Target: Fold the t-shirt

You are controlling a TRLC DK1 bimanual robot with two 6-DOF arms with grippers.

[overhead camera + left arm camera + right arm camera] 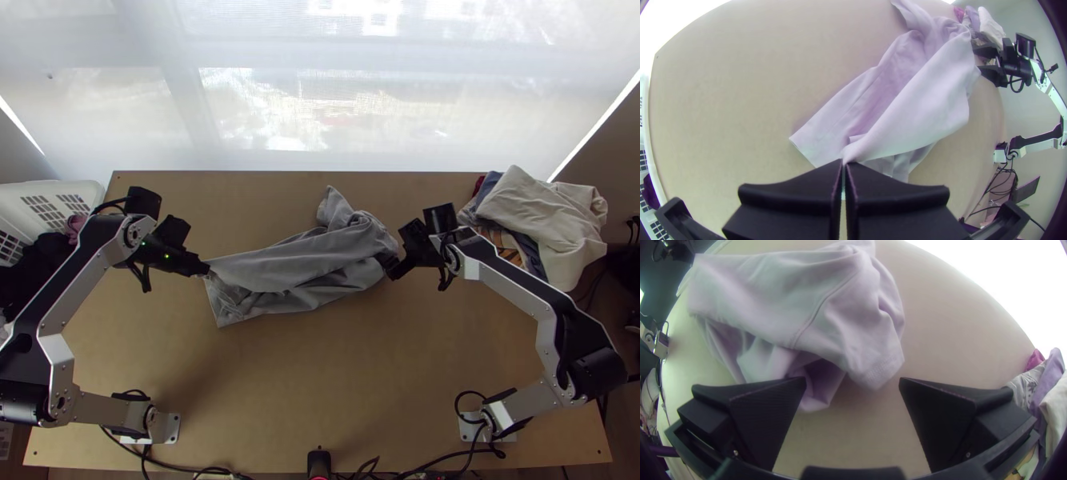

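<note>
The grey t-shirt (304, 264) lies bunched lengthwise across the upper middle of the table, its hem end towards the left. At that left end my left gripper (208, 270) is shut on a bit of the cloth; in the left wrist view the fingertips of the left gripper (844, 164) pinch a raised fold of the t-shirt (915, 106). By the crumpled right end stands my right gripper (390, 262). In the right wrist view the right gripper (852, 382) is open, with a sleeve-like end of the t-shirt (818, 315) close to and partly between its fingers.
A pile of clothes (552, 216) lies at the table's upper right corner. A white basket (52, 200) with dark clothing stands off the left edge. Cables (432, 464) run along the near edge of the wooden table (320, 400).
</note>
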